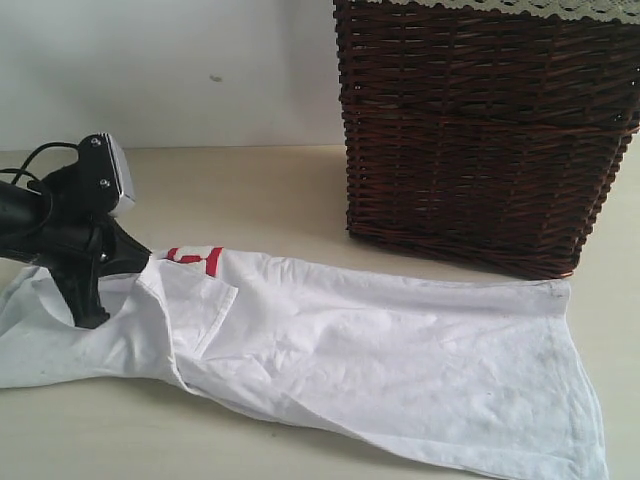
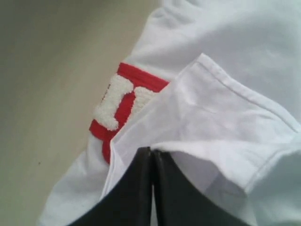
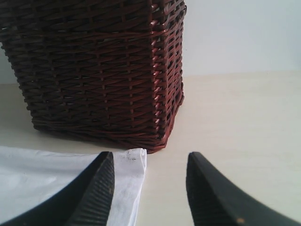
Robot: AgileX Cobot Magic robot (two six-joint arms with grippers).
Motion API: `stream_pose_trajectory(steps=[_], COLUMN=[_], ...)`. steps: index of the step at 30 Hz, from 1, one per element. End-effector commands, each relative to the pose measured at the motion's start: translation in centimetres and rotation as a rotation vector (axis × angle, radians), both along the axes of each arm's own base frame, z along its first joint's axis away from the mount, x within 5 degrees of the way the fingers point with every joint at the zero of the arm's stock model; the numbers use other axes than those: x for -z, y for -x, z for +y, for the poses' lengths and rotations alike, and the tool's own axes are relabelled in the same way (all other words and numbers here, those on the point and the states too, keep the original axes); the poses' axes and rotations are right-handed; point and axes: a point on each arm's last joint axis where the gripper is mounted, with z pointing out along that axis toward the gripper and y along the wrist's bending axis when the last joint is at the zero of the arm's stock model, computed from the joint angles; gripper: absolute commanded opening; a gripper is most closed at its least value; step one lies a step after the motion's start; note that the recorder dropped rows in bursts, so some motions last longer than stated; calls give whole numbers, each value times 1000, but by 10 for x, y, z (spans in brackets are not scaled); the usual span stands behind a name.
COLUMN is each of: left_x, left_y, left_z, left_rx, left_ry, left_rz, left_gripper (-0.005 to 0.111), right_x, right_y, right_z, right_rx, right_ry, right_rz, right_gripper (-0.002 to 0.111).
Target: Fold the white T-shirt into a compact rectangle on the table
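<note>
Looks roughly halfway: the white T-shirt lies as a long strip on the surface from 9 to 5 o'clock (crosswise folds not done yet), left jaws pinched shut on a fold by its red lettering, right jaws half open, empty.

T-shirt on table, stretched left to right | basket behind its right half, near
</note>
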Motion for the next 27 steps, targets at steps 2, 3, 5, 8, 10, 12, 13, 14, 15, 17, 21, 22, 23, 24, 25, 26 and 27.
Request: stream_pose_trajectory(steps=[2,3,5,8,10,12,13,14,15,17,21,22,23,24,25,26,27], left_x=[-1,-1,-1,-1,-2,-5,-6,-6,-5,-4,-12,-16,-20,-21,-21,-21,-20], left_y=[-1,-1,-1,-1,0,5,8,11,14,20,24,25,26,27,29,31,32], left_z=[-3,-3,-3,-3,-1,11,19,26,32,45,65,70,74,77,79,80,80], left_rx=[-30,-30,-30,-38,-62,-67,-73,-79,-76,-75,-153,-176,-193,-198,-195,-187,-181], left_ry=[35,35,35,39,33,-26,-57,-77,-87,-87,-28,-20,-15,-7,7,16,22], left_rz=[7,7,7,9,19,29,38,53,65,100,141,133,128,134,150,163,177], left_gripper=[23,32,47,63,61,53,48,42,38,32,28,28,28,28,28,28,28], right_x=[0,0,0,0,0,0,0,0,0,0,0,0,0,0,0,0,0], right_y=[0,0,0,0,0,0,0,0,0,0,0,0,0,0,0,0,0], right_z=[-1,-1,-1,-1,-1,-1,-1,-1,-1,-1,-1,-1,-1,-1,-1,-1,-1], right_rx=[7,7,7,7,7,7,7,7,7,7,7,7,7,7,7,7,7], right_ry=[3,3,3,3,3,3,3,3,3,3,3,3,3,3,3,3,3], right_rz=[-14,-14,-14,-14,-14,-14,-14,-14,-14,-14,-14,-14,-14,-14,-14,-14,-14], right_gripper=[47,47,47,47,47,47,47,47,47,47,47,47,47,47,47,47,47])
